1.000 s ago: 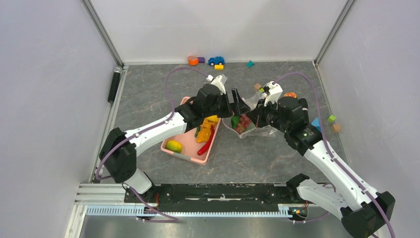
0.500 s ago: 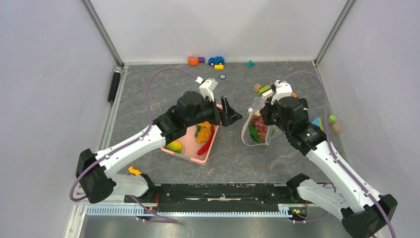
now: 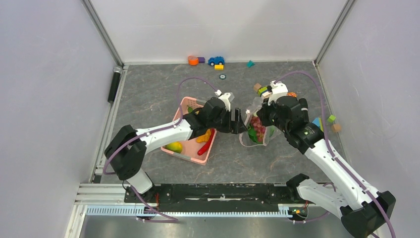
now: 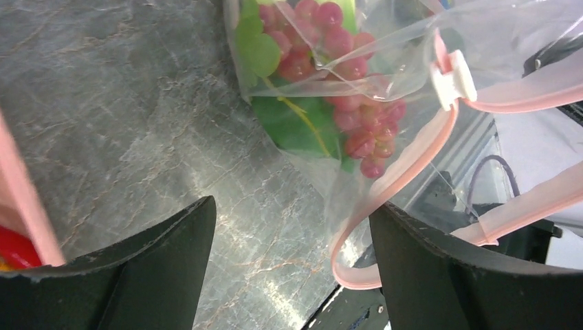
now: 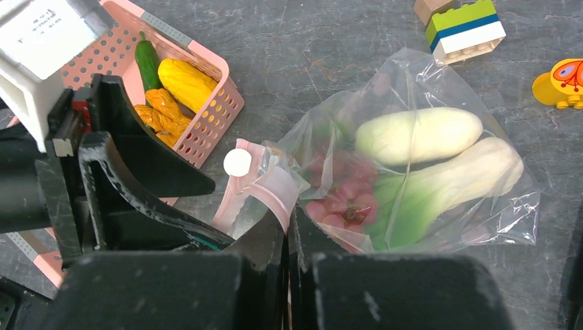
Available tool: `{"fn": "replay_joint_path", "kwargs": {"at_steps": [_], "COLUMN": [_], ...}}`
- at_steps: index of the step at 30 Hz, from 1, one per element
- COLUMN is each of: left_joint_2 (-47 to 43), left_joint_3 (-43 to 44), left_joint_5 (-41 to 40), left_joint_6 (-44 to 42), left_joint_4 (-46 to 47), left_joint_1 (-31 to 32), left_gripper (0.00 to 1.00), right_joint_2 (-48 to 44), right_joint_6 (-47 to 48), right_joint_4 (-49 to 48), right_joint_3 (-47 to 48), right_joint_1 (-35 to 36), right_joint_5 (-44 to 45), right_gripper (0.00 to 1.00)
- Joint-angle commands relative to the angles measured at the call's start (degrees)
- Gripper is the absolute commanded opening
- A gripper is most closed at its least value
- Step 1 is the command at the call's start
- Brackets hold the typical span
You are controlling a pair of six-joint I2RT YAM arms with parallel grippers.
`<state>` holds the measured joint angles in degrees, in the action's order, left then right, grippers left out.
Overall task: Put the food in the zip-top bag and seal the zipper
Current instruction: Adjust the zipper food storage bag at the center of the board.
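The clear zip-top bag (image 3: 257, 133) hangs from my right gripper (image 3: 258, 117), which is shut on its pink zip strip (image 5: 275, 189). The bag (image 5: 440, 82) holds a white-stalked bok choy (image 5: 440, 155) and red grapes (image 5: 344, 199). The white slider (image 5: 238, 163) sits on the strip beside my jaws. My left gripper (image 3: 241, 122) is open and empty at the bag's mouth; in its wrist view the gripper (image 4: 292, 206) has the zipper loop (image 4: 405, 175) against its right finger. A mango (image 3: 174, 147), a red chili (image 3: 205, 147), yellow pieces (image 5: 185, 82) and a green piece (image 5: 146, 62) lie in the pink basket (image 3: 187, 102).
A toy car (image 3: 216, 60), orange block (image 3: 193, 60) and teal piece (image 3: 250, 63) lie by the back wall. Stacked blocks (image 5: 462, 27) and a yellow toy (image 5: 560, 82) lie behind the bag. Small blocks (image 3: 332, 119) sit at the right. A black cylinder (image 3: 114, 84) lies at the left edge.
My left gripper drew back from the bag over the basket, then came back lower to the bag's mouth, still open. My right gripper kept its hold and shifted the bag slightly right.
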<state>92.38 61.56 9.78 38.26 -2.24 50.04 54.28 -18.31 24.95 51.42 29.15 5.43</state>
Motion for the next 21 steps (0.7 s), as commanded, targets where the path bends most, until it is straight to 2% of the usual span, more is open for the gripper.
{"fn": "replay_joint_path", "kwargs": {"at_steps": [1, 3, 5, 6, 9, 10, 16, 21], "left_joint_2": [0.89, 1.62, 2.42, 2.95, 3.96, 3.99, -0.09, -2.68], "left_joint_3": [4.04, 4.48, 5.23, 5.64, 7.60, 8.13, 6.80, 6.07], "left_joint_5": [0.95, 0.26, -0.42, -1.12, -3.84, -4.43, -8.18, -11.56], "left_joint_6": [0.07, 0.05, -0.11, -0.12, -0.20, -0.20, -0.50, -0.01], "left_joint_4": [5.41, 5.40, 5.32, 4.95, 2.91, 2.51, 0.07, -1.68], "left_joint_1": [1.84, 2.55, 3.11, 3.37, 3.65, 3.66, 4.25, 4.23], "left_gripper": [0.85, 0.83, 0.72, 0.59, 0.07, 0.02, 0.02, 0.02], "right_joint_2": [-0.36, -0.29, -0.35, -0.31, 0.05, 0.26, 1.44, -0.54], "right_joint_6": [0.95, 1.17, 1.39, 1.51, 2.15, 2.58, 5.89, 8.81], "right_joint_4": [-1.92, -1.88, -1.79, -1.65, -0.53, 0.10, 8.64, 16.97], "right_joint_3": [2.19, 2.11, 1.94, 1.93, 1.79, 1.71, 1.44, 3.05], "right_joint_1": [0.12, 0.12, 0.11, 0.10, 0.11, 0.08, 0.10, 0.12], "right_joint_5": [0.40, 0.15, 0.37, 0.41, 0.23, 0.21, 3.40, 9.25], "right_gripper": [0.03, 0.03, 0.03, 0.03, 0.07, 0.10, 0.24, 0.43]}}
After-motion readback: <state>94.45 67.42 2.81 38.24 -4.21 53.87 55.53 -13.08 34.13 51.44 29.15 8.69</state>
